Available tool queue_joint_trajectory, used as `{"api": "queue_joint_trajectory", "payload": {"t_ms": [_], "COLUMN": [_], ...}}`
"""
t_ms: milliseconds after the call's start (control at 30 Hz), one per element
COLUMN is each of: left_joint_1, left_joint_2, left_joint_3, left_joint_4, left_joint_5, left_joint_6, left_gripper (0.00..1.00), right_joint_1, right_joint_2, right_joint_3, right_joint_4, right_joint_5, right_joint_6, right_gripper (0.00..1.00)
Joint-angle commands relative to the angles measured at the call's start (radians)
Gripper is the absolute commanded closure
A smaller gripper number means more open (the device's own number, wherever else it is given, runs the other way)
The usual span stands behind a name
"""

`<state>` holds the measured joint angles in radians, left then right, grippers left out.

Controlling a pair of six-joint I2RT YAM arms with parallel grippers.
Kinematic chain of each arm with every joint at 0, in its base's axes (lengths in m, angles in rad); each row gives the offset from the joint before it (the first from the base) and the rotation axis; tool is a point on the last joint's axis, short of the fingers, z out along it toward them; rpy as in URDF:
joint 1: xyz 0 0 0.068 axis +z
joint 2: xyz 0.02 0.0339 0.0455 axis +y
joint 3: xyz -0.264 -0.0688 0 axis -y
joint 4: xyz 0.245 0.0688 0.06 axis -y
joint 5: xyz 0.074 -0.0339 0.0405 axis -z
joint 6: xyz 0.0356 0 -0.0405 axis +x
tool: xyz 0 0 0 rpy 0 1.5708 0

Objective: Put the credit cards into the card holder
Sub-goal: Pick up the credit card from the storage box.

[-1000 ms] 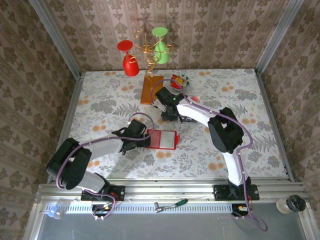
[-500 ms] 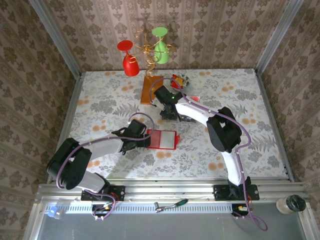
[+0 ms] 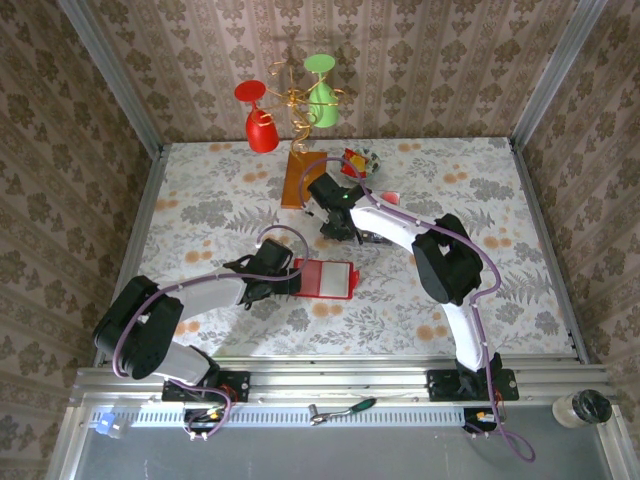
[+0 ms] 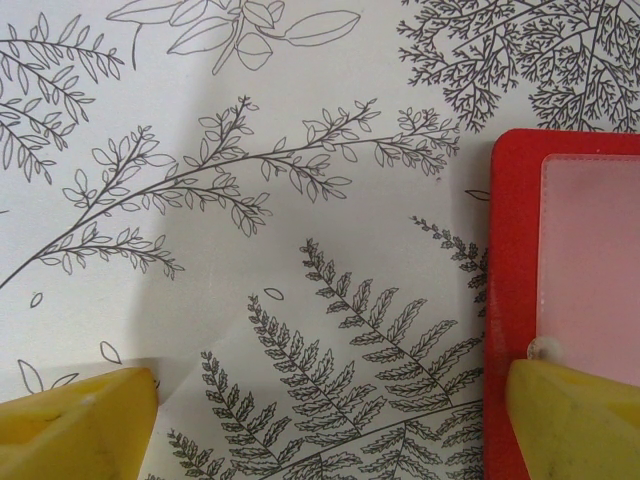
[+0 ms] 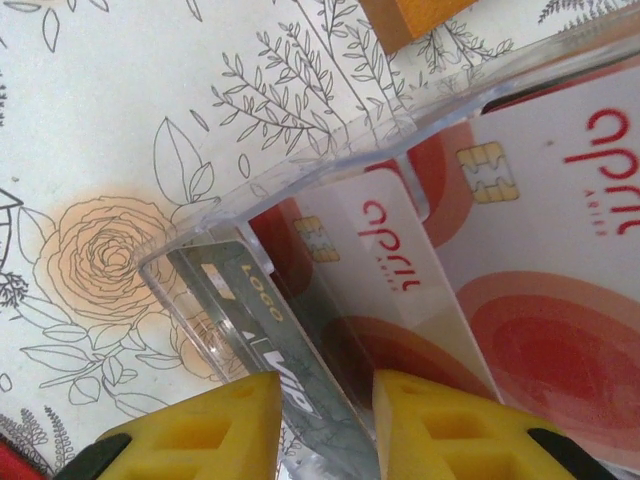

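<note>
Having edged slightly rearward, the right end effector [image 5: 325, 388] is narrowly straddling a glossy grey card [image 5: 250, 300] beside whitish-pink plastic credit cards [image 5: 560, 230] in a clear acrylic stand [image 5: 330, 160]; whether it is gripping, I cannot tell. The left end effector [image 4: 325, 385] is gaping wide at the flat, bright-red rectangular card holder [image 4: 512, 260] on the floral-printed bench [image 4: 250, 120].

The left arm [image 3: 200, 295] is stretching low from its elbow toward 2 o'clock, the left end effector [image 3: 297, 280] pointing to 3 o'clock, its fingers [image 4: 80, 425] standing wide apart. The right arm [image 3: 445, 265] is rising from its base toward 11 o'clock and bending at the elbow toward 10 o'clock, the right end effector [image 3: 338, 228] pointing down, its fingers [image 5: 200, 430] sitting close together with a narrow gap
</note>
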<state>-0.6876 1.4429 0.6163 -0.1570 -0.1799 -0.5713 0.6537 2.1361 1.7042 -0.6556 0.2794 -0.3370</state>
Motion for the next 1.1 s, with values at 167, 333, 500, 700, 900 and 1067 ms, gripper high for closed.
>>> {"api": "queue_joint_trajectory", "payload": {"t_ms": [167,333,500,700,900,1067], "left_joint_1": [-0.006,-0.005,-0.004,-0.004,-0.004,-0.005], "left_joint_2": [0.005,0.005,0.005,0.007,0.007,0.007], "left_joint_3": [0.002,0.002,0.0,0.0,0.001,0.0], "left_joint_4": [0.01,0.01,0.011,0.013,0.016,0.015], "left_joint_5": [0.016,0.017,0.016,0.018,0.02,0.021], "left_joint_6": [-0.009,-0.009,-0.01,-0.01,-0.009,-0.006], "left_gripper": [0.09,0.09,0.09,0.09,0.09,0.09], "right_joint_1": [0.008,0.009,0.009,0.014,0.015,0.015], "right_joint_2": [0.002,-0.015,-0.04,-0.048,-0.032,-0.027], "right_joint_3": [-0.025,-0.024,-0.026,-0.021,0.008,0.012], "right_joint_4": [-0.034,-0.032,-0.031,-0.032,-0.054,-0.055], "right_joint_5": [-0.023,-0.025,-0.039,-0.027,-0.024,-0.03], "right_joint_6": [0.006,0.004,0.006,0.004,-0.006,-0.013], "right_gripper": [0.71,0.83,0.98,0.91,0.95,1.0]}}
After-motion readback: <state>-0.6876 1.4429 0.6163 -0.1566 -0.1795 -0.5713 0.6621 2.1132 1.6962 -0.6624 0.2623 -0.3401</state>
